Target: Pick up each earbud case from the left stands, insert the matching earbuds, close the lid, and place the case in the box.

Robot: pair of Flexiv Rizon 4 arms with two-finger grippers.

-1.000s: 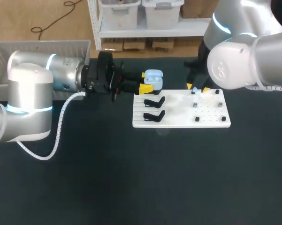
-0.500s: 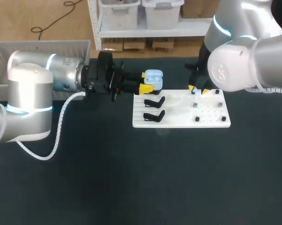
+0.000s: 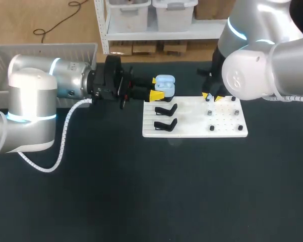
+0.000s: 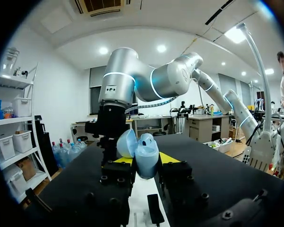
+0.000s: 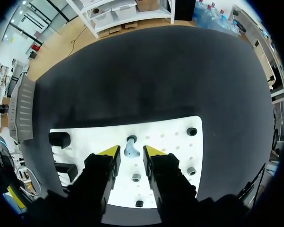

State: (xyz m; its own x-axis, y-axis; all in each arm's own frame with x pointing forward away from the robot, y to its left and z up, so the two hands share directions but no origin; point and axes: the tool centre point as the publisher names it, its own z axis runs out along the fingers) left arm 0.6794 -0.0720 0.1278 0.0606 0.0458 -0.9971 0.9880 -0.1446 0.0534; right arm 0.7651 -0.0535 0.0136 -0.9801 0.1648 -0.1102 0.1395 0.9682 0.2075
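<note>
While left fingers [image 4: 174, 171] pinch open earbud case [image 4: 145, 155], right fingers [image 5: 109, 152] stand spread astride earbud [image 5: 131, 148] on white board [image 5: 170, 128].

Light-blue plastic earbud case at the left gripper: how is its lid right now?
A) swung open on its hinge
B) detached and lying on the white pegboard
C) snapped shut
A: in the left wrist view the light-blue plastic earbud case has its rounded lid tipped back to one side and still attached, which leaves the inside of the case exposed.
</note>
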